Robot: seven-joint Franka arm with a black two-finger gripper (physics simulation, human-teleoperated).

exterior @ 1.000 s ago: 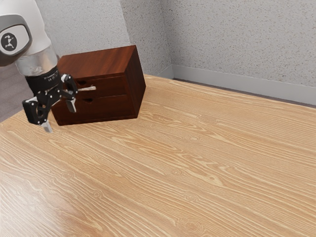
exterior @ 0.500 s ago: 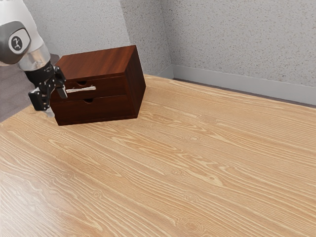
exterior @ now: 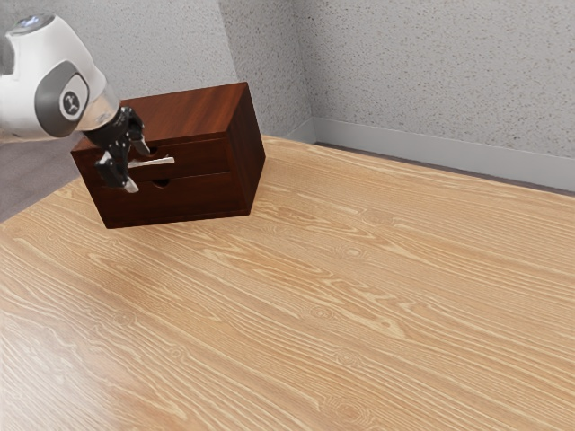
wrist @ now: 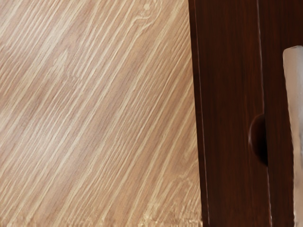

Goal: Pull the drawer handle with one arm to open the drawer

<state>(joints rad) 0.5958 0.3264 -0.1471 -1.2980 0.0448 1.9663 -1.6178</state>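
A dark wooden drawer box point(exterior: 193, 117) stands on the table at the exterior view's upper left, with two drawer fronts, both shut. A thin silver handle point(exterior: 154, 162) lies across the upper front, above the seam. My black gripper point(exterior: 138, 168) is at the handle's left end, open, one finger above the bar and one below it. In the wrist view the dark drawer front point(wrist: 227, 113) is close up, with the pale handle point(wrist: 294, 118) and a round recess point(wrist: 259, 144) beside it.
The light wood table point(exterior: 359, 296) stretches wide toward the exterior view's right and front. Grey textured walls point(exterior: 431, 63) and a baseboard run behind it. The box sits near the table's far left edge.
My hand has risen and swung right, from beside the box's left end near the tabletop to the front of the upper drawer, with the fingers now straddling the handle.
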